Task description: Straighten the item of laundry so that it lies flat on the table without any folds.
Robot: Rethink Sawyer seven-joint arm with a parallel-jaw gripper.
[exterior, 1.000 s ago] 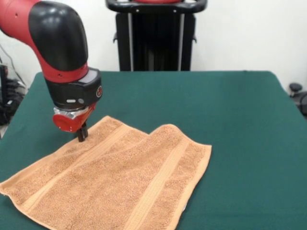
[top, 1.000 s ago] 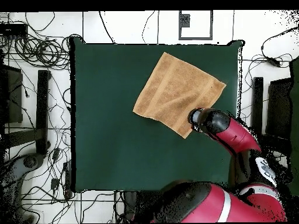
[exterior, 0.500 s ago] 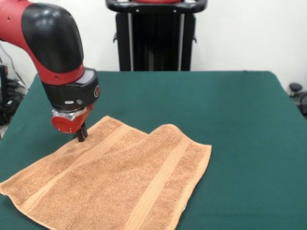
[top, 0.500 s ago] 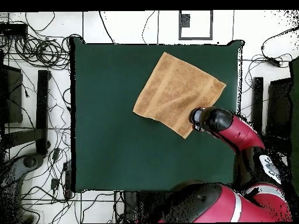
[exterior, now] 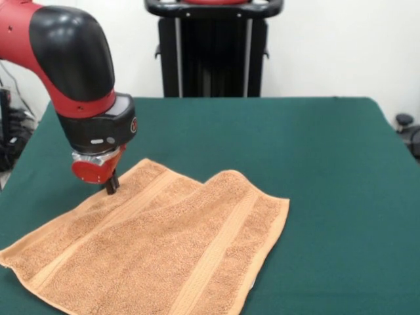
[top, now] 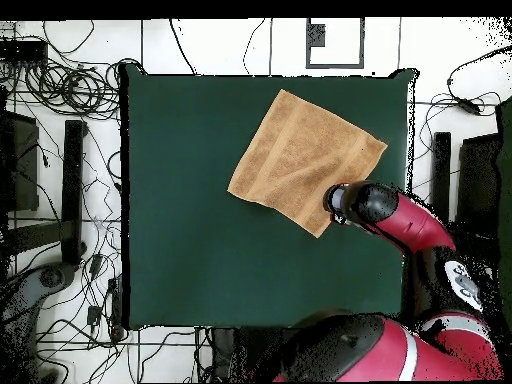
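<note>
the gripper presses its tips on the towel edge, open or shut i cannot tell, towel spread over the table, so pull the edge outward gently.

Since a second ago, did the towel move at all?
No. The towel lies in the same spot on the table, its corners unchanged against the table's edges in both views.
</note>
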